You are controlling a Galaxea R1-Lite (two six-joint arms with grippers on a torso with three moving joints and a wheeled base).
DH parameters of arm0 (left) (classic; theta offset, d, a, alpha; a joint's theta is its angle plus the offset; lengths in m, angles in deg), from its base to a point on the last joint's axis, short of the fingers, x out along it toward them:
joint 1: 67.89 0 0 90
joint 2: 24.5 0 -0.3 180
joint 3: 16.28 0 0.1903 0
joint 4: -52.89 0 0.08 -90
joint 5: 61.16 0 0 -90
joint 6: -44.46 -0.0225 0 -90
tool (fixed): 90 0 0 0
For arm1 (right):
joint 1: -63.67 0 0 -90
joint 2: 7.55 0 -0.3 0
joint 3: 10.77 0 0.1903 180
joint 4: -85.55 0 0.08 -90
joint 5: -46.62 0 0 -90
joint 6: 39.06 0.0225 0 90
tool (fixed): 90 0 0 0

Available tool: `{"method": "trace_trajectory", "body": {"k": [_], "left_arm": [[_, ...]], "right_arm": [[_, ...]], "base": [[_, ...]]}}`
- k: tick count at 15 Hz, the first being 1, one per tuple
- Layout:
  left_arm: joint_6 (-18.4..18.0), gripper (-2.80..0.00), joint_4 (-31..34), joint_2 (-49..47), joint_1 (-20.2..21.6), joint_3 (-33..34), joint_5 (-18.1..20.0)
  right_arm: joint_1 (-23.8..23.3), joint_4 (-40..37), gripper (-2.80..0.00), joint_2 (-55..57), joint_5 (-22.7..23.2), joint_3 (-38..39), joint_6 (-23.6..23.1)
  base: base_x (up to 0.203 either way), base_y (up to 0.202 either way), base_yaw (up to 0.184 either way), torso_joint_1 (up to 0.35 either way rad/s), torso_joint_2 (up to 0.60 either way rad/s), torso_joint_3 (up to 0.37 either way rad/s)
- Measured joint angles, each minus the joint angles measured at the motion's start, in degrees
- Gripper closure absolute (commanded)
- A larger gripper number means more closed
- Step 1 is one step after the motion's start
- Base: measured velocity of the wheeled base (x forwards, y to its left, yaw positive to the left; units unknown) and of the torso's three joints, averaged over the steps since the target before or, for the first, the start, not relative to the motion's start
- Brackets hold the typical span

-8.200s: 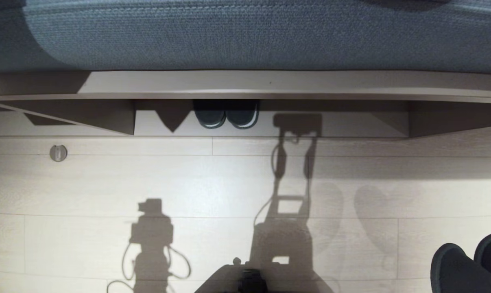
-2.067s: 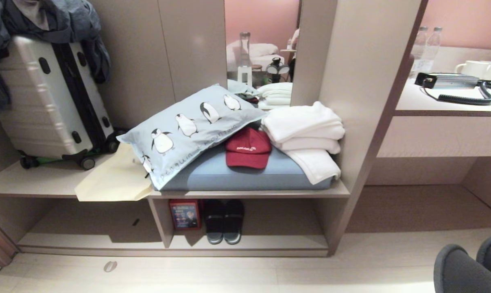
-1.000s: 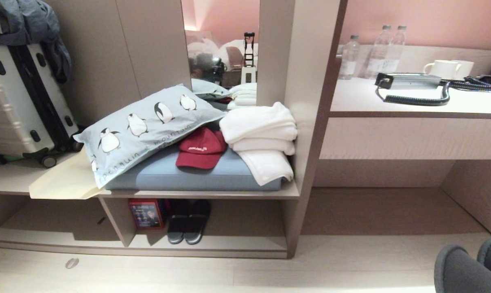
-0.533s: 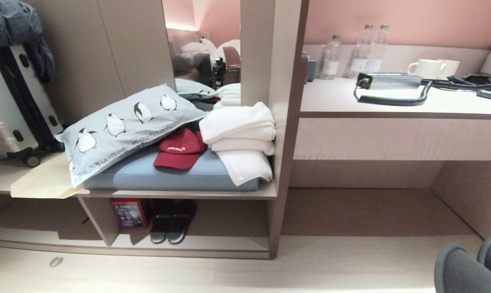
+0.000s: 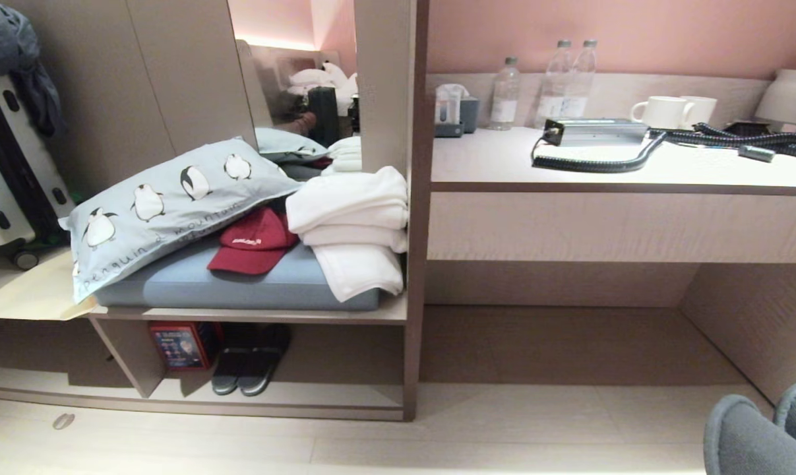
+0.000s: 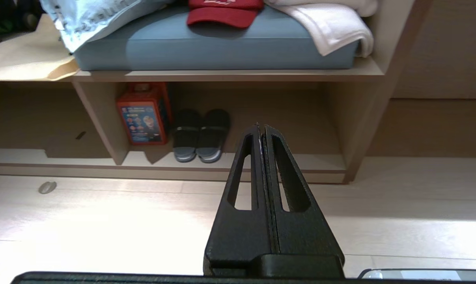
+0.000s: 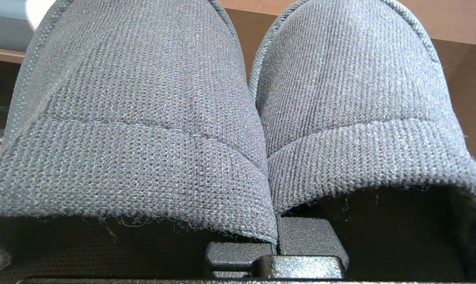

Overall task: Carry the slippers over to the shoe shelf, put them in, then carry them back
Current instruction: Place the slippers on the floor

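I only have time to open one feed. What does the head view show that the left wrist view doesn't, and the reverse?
Only the head view: the desk with bottles and mugs, the suitcase, and the grey slippers at its lower right corner. Only the left wrist view: the left gripper, shut, empty, above the floor. Both: the shoe shelf holding dark slides and a red box, the red cap and towels above.

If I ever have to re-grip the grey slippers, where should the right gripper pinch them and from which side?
Probably where it holds them now: the slippers sit side by side, and the right gripper is shut on their two touching inner walls, one finger inside each opening. Come from the open heel end, toes pointing away; that shared middle seam is the only spot where one pinch takes both.
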Motion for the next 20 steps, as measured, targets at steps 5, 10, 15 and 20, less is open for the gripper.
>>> {"method": "trace_trajectory", "body": {"k": [5, 10, 15, 20], "left_arm": [[0.0, 0.00, -0.1, 0.0, 0.0, 0.0, 0.0], [0.0, 0.00, -0.1, 0.0, 0.0, 0.0, -0.1], [0.0, 0.00, -0.1, 0.0, 0.0, 0.0, -0.1], [0.0, 0.00, -0.1, 0.0, 0.0, 0.0, 0.0]], "right_arm": [[0.0, 0.0, 0.00, 0.0, 0.0, 0.0, -0.1], [0.0, 0.0, 0.00, 0.0, 0.0, 0.0, -0.1], [0.0, 0.0, 0.00, 0.0, 0.0, 0.0, -0.1], [0.0, 0.0, 0.00, 0.0, 0.0, 0.0, -0.1]], "base": [[0.000, -0.195, 0.003, 0.000, 0.00, 0.003], [0.000, -0.196, 0.002, 0.003, 0.00, 0.004], [0.000, -0.199, 0.003, 0.003, 0.00, 0.004], [0.000, -0.195, 0.002, 0.002, 0.00, 0.002]]}}
